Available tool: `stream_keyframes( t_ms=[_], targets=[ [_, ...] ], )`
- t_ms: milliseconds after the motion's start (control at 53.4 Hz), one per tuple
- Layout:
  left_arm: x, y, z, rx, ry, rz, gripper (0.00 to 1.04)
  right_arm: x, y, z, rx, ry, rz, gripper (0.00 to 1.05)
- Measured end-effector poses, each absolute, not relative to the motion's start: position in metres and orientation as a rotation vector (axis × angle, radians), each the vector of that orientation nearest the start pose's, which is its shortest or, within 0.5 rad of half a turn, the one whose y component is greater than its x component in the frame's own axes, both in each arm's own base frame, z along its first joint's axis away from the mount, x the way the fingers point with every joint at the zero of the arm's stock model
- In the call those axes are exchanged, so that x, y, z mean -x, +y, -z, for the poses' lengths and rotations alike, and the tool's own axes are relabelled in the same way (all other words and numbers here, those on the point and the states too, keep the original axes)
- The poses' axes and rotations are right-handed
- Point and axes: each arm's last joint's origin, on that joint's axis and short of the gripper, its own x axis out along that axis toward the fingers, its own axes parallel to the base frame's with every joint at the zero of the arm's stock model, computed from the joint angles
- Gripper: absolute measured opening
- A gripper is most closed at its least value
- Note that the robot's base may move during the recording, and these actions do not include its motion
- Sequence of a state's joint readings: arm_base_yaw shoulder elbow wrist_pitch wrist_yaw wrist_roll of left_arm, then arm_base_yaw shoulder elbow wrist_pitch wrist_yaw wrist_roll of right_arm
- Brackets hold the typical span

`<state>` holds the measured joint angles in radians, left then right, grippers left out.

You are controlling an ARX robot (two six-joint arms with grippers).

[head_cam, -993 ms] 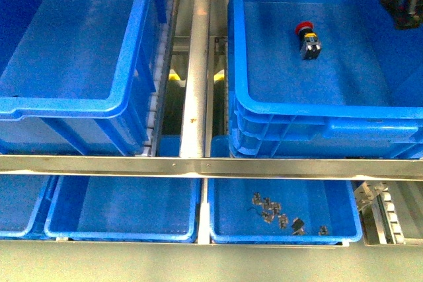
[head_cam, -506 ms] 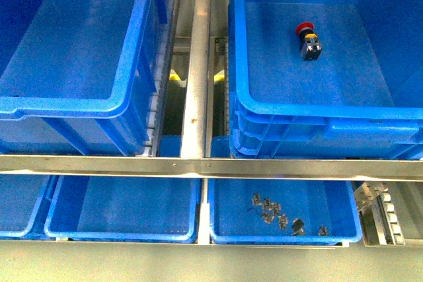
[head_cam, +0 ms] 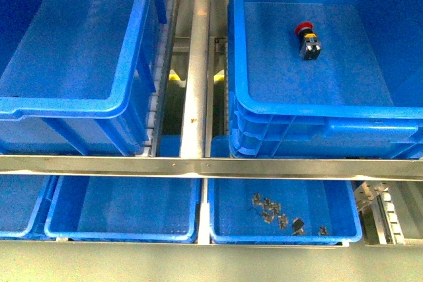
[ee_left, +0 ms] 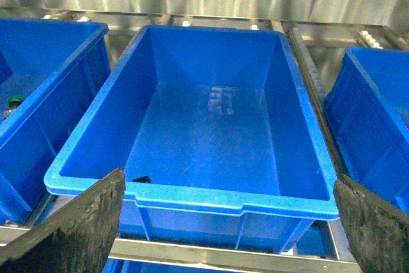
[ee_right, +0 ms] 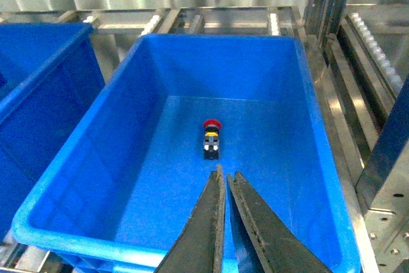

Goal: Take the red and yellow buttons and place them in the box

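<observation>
No text, label, brand, number or sign can be read anywhere in these views, on the crates, trays or metal rails.

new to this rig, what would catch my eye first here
A lone red-capped button lies on the floor of the big blue crate on the right. The right claw, shut, points toward it. A shallow tray in front holds small metal parts.
</observation>
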<state>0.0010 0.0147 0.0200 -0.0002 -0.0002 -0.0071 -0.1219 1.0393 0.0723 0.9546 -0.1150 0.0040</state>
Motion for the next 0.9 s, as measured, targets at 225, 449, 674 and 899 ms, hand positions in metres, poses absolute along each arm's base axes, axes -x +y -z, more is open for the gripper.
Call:
stream_keyframes(
  t_ms=[225, 449, 674, 899],
  targets=[
    [-0.097, 0.0, -0.169, 0.007, -0.005, -0.001, 0.97, -0.15, -0.003, -0.162, -0.004, 0.015, 0.009, 0.04],
    [-0.097, 0.0, -0.169, 0.007, -0.005, -0.001, 0.97, -0.139, -0.001, -0.169, -0.004, -0.006, 0.004, 0.04],
    [-0.097, 0.0, -0.169, 0.007, -0.005, -0.001, 0.97, -0.128, 0.0, -0.172, -0.004, -0.016, 0.003, 0.04],
    [-0.097, 0.0, -0.169, 0.007, -0.005, -0.001, 0.97, -0.121, 0.0, -0.174, -0.004, -0.022, 0.003, 0.04]
  ],
)
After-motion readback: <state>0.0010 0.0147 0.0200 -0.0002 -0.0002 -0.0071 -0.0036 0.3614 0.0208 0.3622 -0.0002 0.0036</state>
